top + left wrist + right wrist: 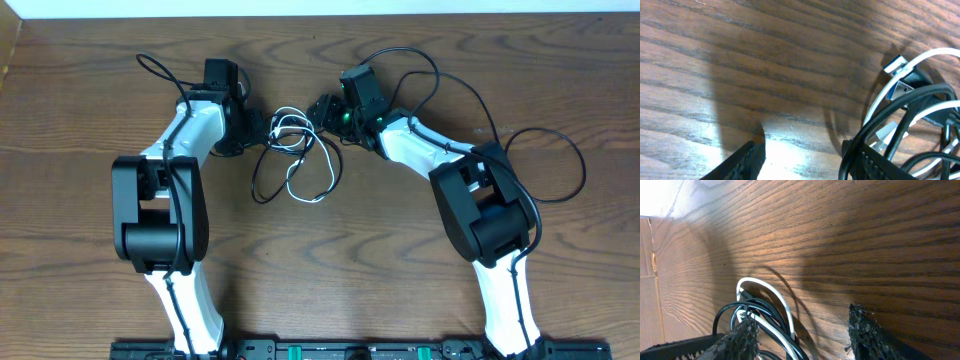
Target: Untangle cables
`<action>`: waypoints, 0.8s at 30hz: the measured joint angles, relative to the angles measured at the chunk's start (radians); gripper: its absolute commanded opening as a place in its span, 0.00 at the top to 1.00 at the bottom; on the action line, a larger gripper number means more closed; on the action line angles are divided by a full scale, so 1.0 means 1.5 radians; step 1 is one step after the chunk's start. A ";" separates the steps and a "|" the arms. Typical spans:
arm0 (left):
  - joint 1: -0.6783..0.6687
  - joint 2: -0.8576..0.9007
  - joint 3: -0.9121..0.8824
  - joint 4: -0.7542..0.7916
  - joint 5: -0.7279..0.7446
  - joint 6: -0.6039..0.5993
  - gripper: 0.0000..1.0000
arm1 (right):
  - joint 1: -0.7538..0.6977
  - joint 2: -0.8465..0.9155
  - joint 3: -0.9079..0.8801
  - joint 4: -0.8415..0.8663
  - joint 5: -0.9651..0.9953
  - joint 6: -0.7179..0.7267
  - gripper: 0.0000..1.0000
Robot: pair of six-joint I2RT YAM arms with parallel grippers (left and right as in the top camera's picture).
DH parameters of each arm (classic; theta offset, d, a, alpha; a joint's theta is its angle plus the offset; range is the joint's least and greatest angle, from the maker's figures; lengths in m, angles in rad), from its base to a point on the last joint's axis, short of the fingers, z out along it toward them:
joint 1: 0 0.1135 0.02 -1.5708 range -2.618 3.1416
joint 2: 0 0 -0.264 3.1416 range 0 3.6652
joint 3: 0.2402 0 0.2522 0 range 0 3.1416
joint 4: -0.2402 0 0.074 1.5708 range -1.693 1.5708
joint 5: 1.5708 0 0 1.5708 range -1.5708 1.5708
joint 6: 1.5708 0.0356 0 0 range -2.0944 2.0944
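My left claw (805, 160) stands about half open, with only the bare brown wooden table (765, 75) between its jaws; it grips nothing. The tangle of thin black and white cords (292, 140) lies not in this gap but at one finger (875, 165), toward the middle, with a silver plug (897, 64) just beyond. My right claw (802, 337) is the same: half open, empty, the cords bunched at one finger (742, 337). So the knot sits between both claws, equally near, its loose loops running back toward my bases. I judge that each claw must shift inward.
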 measured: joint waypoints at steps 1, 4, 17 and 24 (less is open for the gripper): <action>0.000 0.001 0.000 0.003 -0.002 0.000 0.43 | 0.000 0.000 0.000 0.000 0.000 0.000 0.43; 0.000 0.002 0.000 0.006 -0.003 0.000 0.44 | 0.000 0.000 0.000 0.000 0.000 0.000 0.43; -0.013 0.013 0.002 0.033 -0.010 0.002 0.79 | -0.001 0.014 -0.002 0.031 -0.005 -0.018 0.99; -0.014 0.015 0.003 0.033 -0.006 0.000 0.92 | -0.019 0.014 -0.003 0.076 -0.069 -0.020 0.99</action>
